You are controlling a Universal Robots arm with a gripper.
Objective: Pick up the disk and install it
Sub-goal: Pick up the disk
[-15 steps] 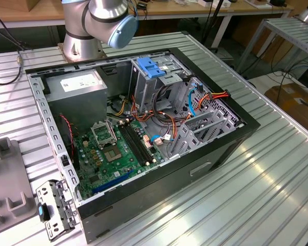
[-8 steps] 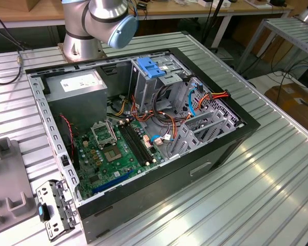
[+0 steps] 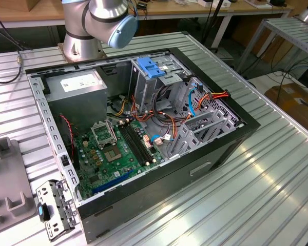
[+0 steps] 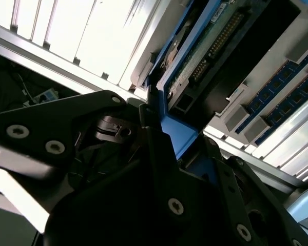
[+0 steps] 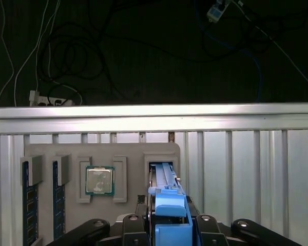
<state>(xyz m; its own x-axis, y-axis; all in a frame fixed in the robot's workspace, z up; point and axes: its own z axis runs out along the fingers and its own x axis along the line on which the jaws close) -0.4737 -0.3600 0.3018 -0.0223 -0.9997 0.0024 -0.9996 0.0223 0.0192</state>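
The gripper [image 5: 168, 224] tight on the blue-railed disk [image 5: 163, 177]

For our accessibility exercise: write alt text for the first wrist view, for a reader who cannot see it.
The gripper holds the blue-railed disk edge-on, at a slot in a grey tray. The tray also carries a processor and memory modules, on a ribbed metal table.

The disk [image 5: 167, 192] stands on edge in blue carrier rails [image 4: 177, 134], clamped between the jaws. Its green circuit-board face [image 4: 205, 51] is exposed. The far end lies at a recess in the grey tray [image 5: 128, 151].
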